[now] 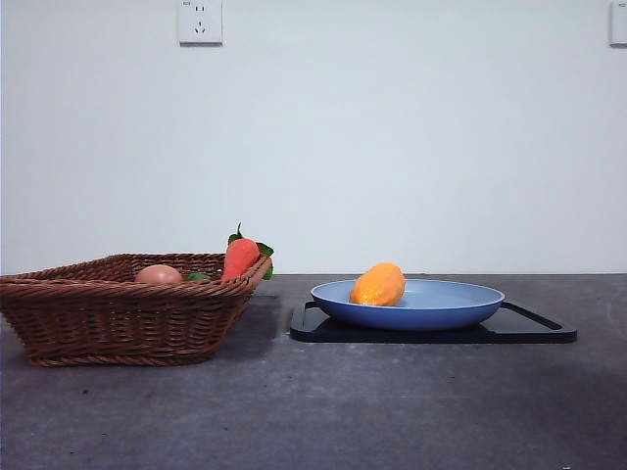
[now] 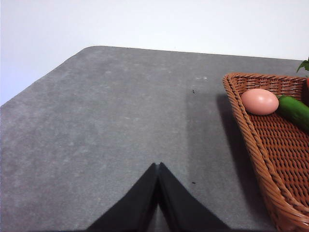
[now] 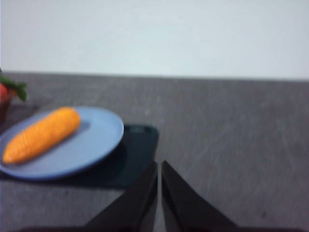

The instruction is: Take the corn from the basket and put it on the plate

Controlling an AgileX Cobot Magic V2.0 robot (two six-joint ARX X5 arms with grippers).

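Looking for writing first, we find only tiny marks above the holes of the wall socket (image 1: 200, 22), too small to read, and no brand or label on any of the things. We see the corn (image 1: 379, 284) lying on its side on the plate (image 1: 460, 306), resting on the plate's half nearer the basket (image 1: 98, 318). From the front its long axis runs slantwise across the plate, the end turned away from the basket sitting a little higher; in the right wrist view the corn (image 3: 42, 134) lies lengthwise across the plate (image 3: 96, 140) with rounded ends. The plate stands on a flat black tray (image 1: 534, 328) beside the basket, a strip of bare bench (image 1: 313, 411) between them. In the basket we see a brownish-pink egg (image 1: 159, 275), and a red strawberry with green leaves leaning at the basket's plate-side rim; the left wrist view also shows a green item (image 2: 294, 111) touching the egg (image 2: 259, 101) in the basket (image 2: 251, 140). Our left tool (image 2: 158, 166) hangs over bare bench outside the basket, its jaws pressed together on nothing. Our right tool (image 3: 159, 164) hangs over the bench just off the tray's (image 3: 137, 154) edge, jaws all but closed and empty.
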